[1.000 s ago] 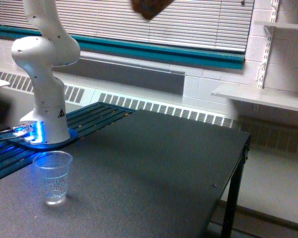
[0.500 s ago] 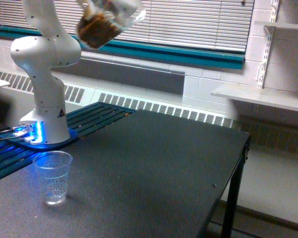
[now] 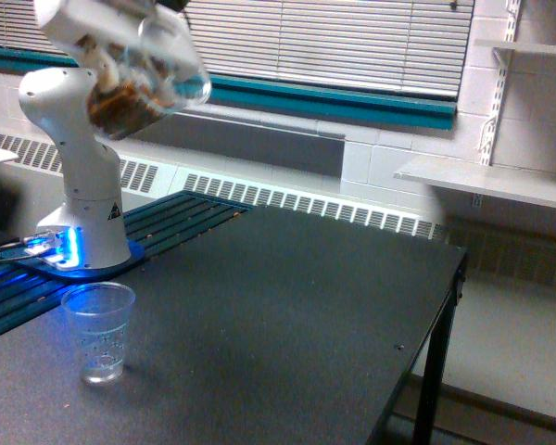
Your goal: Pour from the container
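Nothing poured yet — container (image 3: 144,79) w/ brown contents tilted high above cup (image 3: 98,332) on counter (image 3: 287,306); fingers hidden, grip state can't tell.

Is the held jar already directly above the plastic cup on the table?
No, the tilted jar hangs high near the arm's upper part, up and right of the plastic cup.

- Closed blinds (image 3: 352,42) are covering the window above a teal sill (image 3: 334,102).
- A radiator grille (image 3: 306,204) is running along the white block wall (image 3: 398,153).
- White shelves (image 3: 486,181) are hanging beyond the dark table's (image 3: 287,315) far corner.
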### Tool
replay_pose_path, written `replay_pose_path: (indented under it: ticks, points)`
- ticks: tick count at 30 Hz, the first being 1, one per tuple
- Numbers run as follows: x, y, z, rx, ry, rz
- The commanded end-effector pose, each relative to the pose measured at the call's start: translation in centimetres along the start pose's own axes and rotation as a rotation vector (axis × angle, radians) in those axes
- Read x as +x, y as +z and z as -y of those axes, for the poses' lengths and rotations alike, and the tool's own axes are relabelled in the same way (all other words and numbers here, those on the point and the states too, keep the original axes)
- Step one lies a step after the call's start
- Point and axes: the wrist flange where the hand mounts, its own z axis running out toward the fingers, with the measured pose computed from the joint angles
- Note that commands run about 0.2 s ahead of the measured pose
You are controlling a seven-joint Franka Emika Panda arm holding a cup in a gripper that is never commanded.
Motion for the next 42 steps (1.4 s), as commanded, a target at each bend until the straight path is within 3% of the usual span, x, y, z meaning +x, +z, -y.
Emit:
replay_pose_path:
  ticks: [1,16,28,42]
  points:
    - [-1.6,0.2,-2.3,-0.007,-0.105,0.008]
    - [-6.1,1.4,-6.6,-0.034,-0.143,0.061]
    - [-10.3,1.9,-9.8,-0.080,-0.146,0.120]
    - [-13.1,2.9,-9.8,-0.094,-0.232,0.175]
